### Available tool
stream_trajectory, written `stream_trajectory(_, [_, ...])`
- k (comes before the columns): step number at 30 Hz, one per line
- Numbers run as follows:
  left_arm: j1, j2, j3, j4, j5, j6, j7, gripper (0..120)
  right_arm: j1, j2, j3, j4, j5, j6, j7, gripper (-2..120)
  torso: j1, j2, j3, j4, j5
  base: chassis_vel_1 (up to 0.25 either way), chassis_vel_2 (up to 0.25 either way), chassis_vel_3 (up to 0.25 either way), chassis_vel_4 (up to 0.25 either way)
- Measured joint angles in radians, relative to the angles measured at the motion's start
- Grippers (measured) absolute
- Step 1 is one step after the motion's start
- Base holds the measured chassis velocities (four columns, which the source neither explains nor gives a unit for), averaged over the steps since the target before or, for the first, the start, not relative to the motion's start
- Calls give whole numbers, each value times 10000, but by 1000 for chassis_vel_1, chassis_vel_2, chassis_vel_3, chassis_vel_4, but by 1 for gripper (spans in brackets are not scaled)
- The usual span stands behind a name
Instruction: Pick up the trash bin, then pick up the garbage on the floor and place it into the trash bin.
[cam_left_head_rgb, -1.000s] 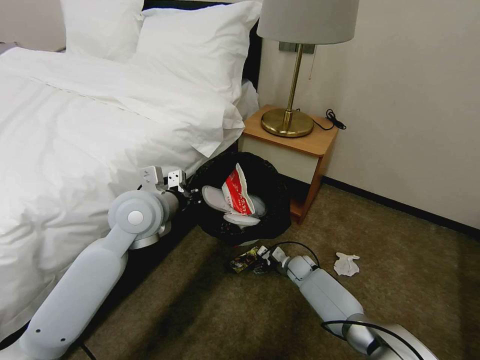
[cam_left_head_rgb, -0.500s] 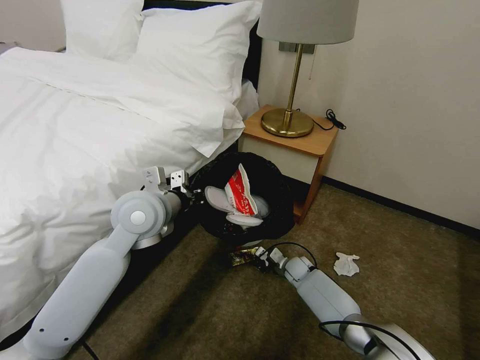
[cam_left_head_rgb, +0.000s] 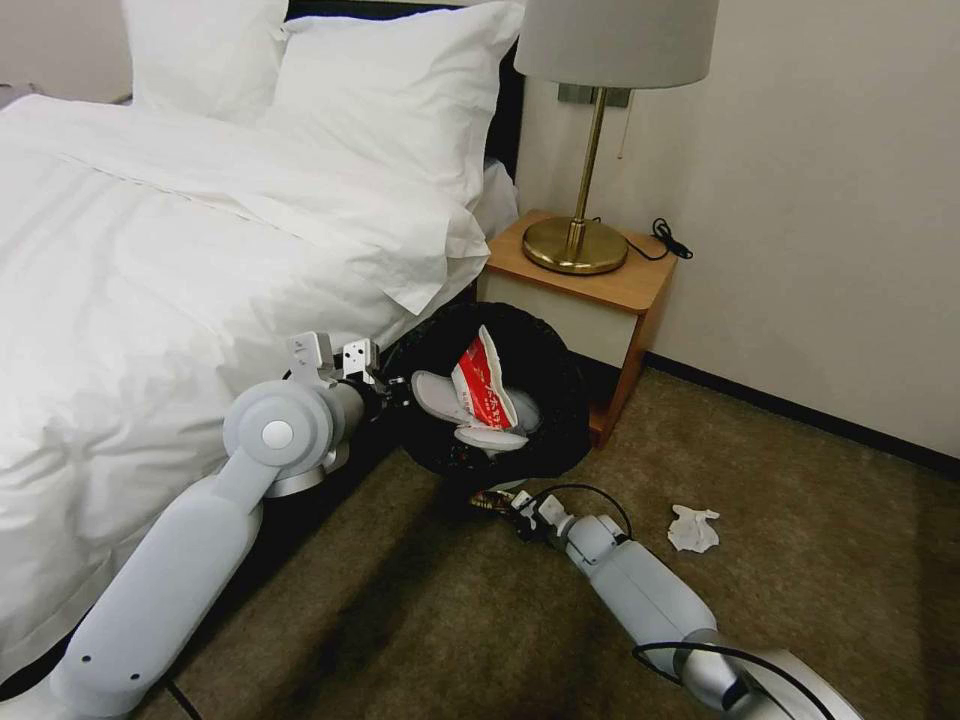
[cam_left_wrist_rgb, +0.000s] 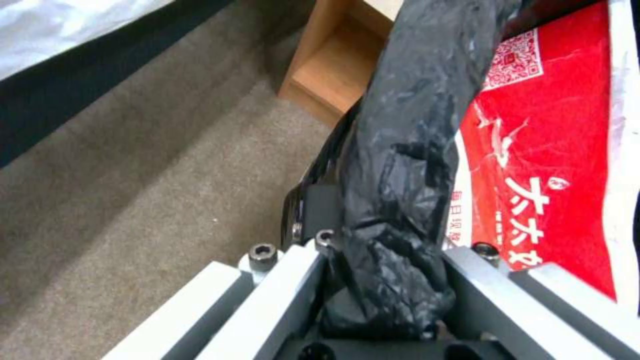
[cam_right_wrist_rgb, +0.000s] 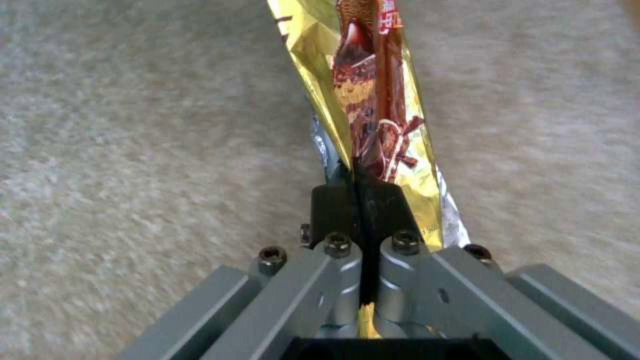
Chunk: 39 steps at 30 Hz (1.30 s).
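Observation:
The trash bin (cam_left_head_rgb: 562, 400), lined with a glossy black bag, hangs tilted beside the bed. My left gripper (cam_left_head_rgb: 392, 390) is shut on its left rim. The left wrist view shows the black bag rim (cam_left_wrist_rgb: 400, 165) pinched in the left gripper (cam_left_wrist_rgb: 383, 245). Inside the bin lie white slippers (cam_left_head_rgb: 440, 392) and a red wrapper (cam_left_head_rgb: 478, 385), the red wrapper (cam_left_wrist_rgb: 553, 150) also close up. My right gripper (cam_left_head_rgb: 512, 500) is shut on a gold-brown snack packet (cam_left_head_rgb: 488, 496) just under the bin's lower edge. The packet (cam_right_wrist_rgb: 373, 100) sticks out beyond the right gripper (cam_right_wrist_rgb: 363, 197) above the carpet. A crumpled white tissue (cam_left_head_rgb: 692, 528) lies on the floor.
The bed (cam_left_head_rgb: 150, 250) with white sheets borders the left side. A wooden nightstand (cam_left_head_rgb: 600, 290) with a brass lamp (cam_left_head_rgb: 580, 240) stands right behind the bin, against the wall. Open brown carpet (cam_left_head_rgb: 800, 480) stretches to the right.
My right gripper has closed on the snack packet by the bin's lower edge. The left arm and bin shifted slightly.

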<state>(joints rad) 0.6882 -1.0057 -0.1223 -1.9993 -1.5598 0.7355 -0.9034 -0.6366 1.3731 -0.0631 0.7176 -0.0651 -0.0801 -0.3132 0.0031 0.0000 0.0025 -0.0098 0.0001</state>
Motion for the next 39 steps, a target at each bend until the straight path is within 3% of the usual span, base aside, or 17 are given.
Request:
stream_trajectory(4, [-65,-11,-92,19,-3,0,-13,0,-433,-943,147,1396,325,-308,-237,0,0,0,-1,-2,2,0,0,0,0])
stream_trajectory(13, [-10,40,-128,20,-42,0,-97,0,-694,-2309,1172,1889,-21,89,-879,0,0,0,-1,-1,1,0,0,0,0])
stream_trajectory(16, [28,79,-128,1,-75,0,-125,0,-1116,-3349,1621,2293,552,246,-936,0,0,1,-1,-3,0,0,0,0,0])
stream_trajectory(20, [35,121,-119,1,-97,0,-136,0,-1335,-3803,1770,2600,977,218,-920,0,0,0,0,-6,3,0,0,0,0])
stream_trajectory(22, [96,297,-135,-37,-183,0,-153,0,-1555,-4304,2049,3070,1789,70,-814,0,0,0,0,-5,3,0,0,0,0])
stream_trajectory(25, [168,398,-187,-73,-220,0,-165,0,-1587,-4474,2184,3265,2145,12,-763,0,0,0,-1,-5,2,0,0,0,0])
stream_trajectory(28, [400,655,-261,-100,-247,0,-192,0,-1629,-4917,2864,4272,3632,-389,-608,0,0,0,0,0,2,0,0,0,0])
stream_trajectory(31, [479,701,-242,-96,-248,0,-192,0,-1631,-5058,3117,4784,4352,-598,-530,0,0,0,-1,0,-2,0,0,0,0])
stream_trajectory(37, [603,689,51,-46,-274,0,-209,0,-1609,-5617,4279,6974,6537,-1551,-240,0,0,1,-1,-1,-5,0,0,0,0])
stream_trajectory(39, [694,721,193,-47,-375,-1,-213,0,-1550,-5877,4691,8232,8161,-2223,55,0,0,1,0,-4,-2,0,0,0,0])
